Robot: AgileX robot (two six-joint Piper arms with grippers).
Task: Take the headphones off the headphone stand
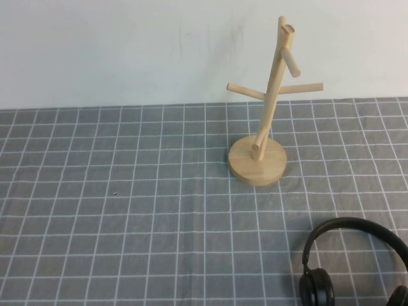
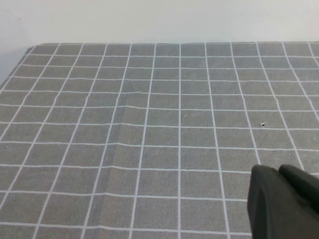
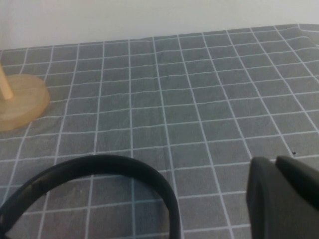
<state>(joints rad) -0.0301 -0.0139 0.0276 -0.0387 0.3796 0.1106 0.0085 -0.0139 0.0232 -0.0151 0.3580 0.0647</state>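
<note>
The black headphones (image 1: 347, 223) lie flat on the grey checked cloth at the front right, with one ear cup (image 1: 317, 287) showing and the other cut off by the picture's edge. Their headband also shows in the right wrist view (image 3: 99, 164). The wooden headphone stand (image 1: 271, 95) stands upright behind them with all its pegs bare; its round base (image 3: 20, 102) shows in the right wrist view. My right gripper (image 3: 274, 160) is shut and empty, held well above the table. My left gripper (image 2: 276, 169) is shut and empty over bare cloth. Neither gripper shows in the high view.
The grey cloth with white grid lines (image 1: 127, 210) covers the table up to a white wall (image 1: 127, 51) at the back. A low crease (image 2: 117, 149) runs through the cloth on the left side.
</note>
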